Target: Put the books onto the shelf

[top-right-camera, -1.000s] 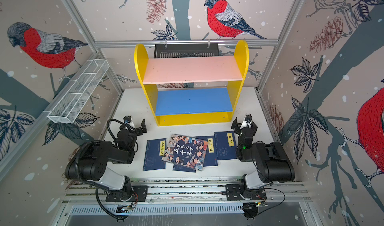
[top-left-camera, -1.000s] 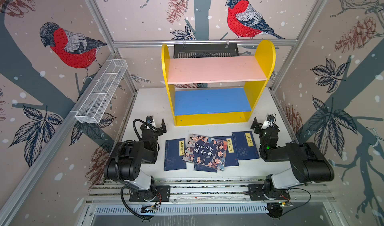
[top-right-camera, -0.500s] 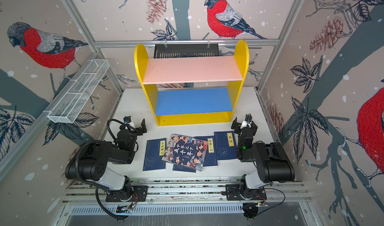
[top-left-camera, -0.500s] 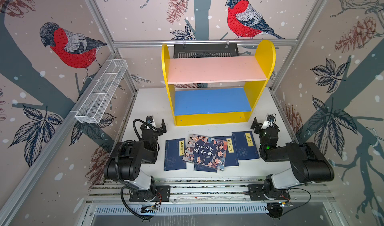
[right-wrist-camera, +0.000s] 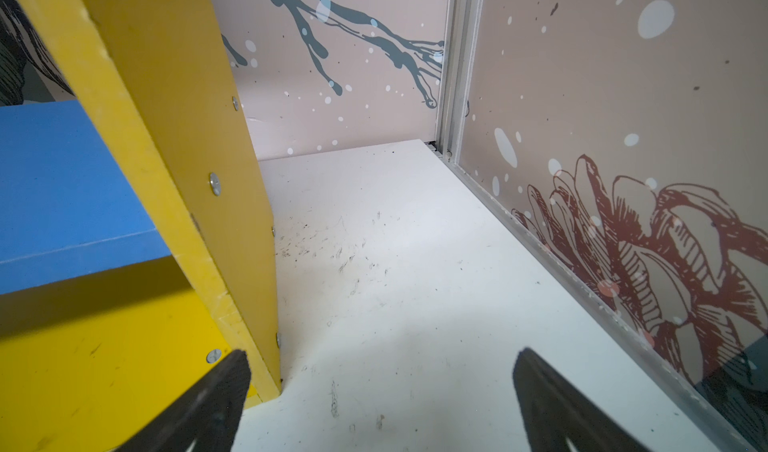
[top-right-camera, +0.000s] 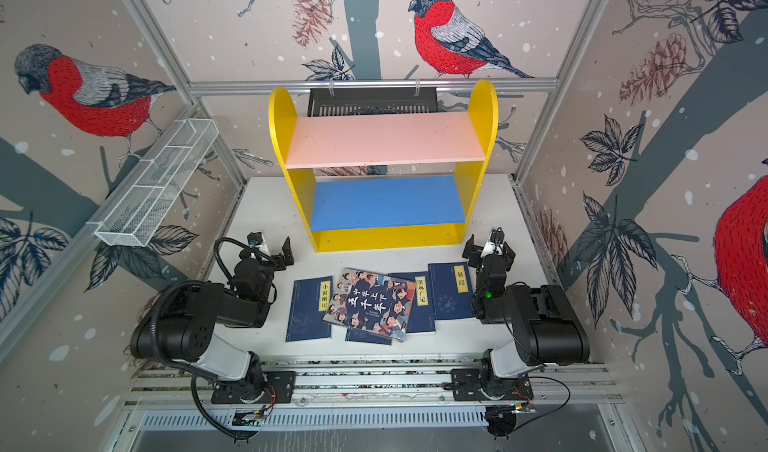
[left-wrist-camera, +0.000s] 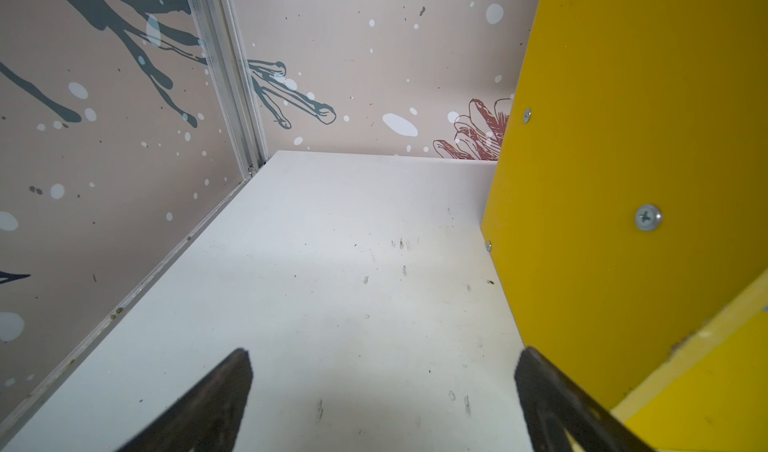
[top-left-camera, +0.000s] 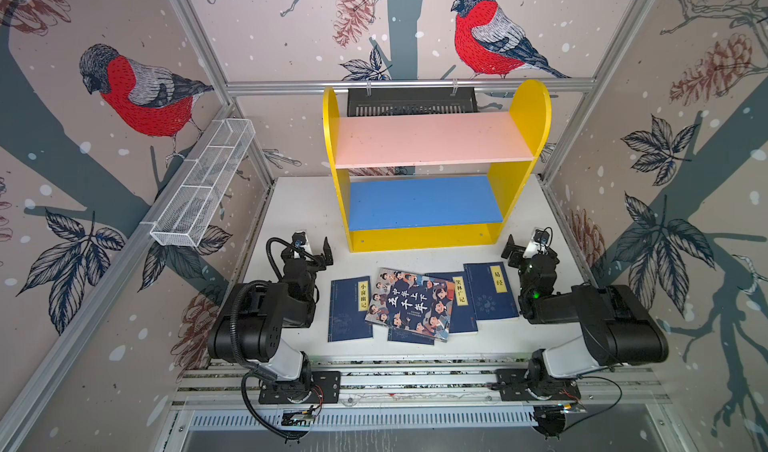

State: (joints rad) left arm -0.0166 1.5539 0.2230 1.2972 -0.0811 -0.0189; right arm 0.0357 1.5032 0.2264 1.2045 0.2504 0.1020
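Observation:
Several thin navy books with yellow labels lie flat in a row on the white table in both top views, the leftmost (top-left-camera: 349, 308) alone and the rightmost (top-left-camera: 490, 290) near my right arm. A larger cartoon-cover book (top-left-camera: 411, 304) (top-right-camera: 370, 304) lies slanted on top of the middle ones. Behind them stands the yellow shelf (top-left-camera: 424, 238) (top-right-camera: 386, 238), its pink and blue boards bare. My left gripper (top-left-camera: 313, 246) (left-wrist-camera: 382, 387) hangs open over bare table beside the shelf's left panel (left-wrist-camera: 623, 180). My right gripper (top-left-camera: 524, 244) (right-wrist-camera: 380, 387) hangs open beside the right panel (right-wrist-camera: 166, 138).
A white wire basket (top-left-camera: 203, 184) hangs on the left wall and a black slotted tray (top-left-camera: 411, 101) on the back rail behind the shelf. Patterned walls close in the table (top-left-camera: 299, 204) on three sides. Both arm bases sit on the front rail (top-left-camera: 415, 381).

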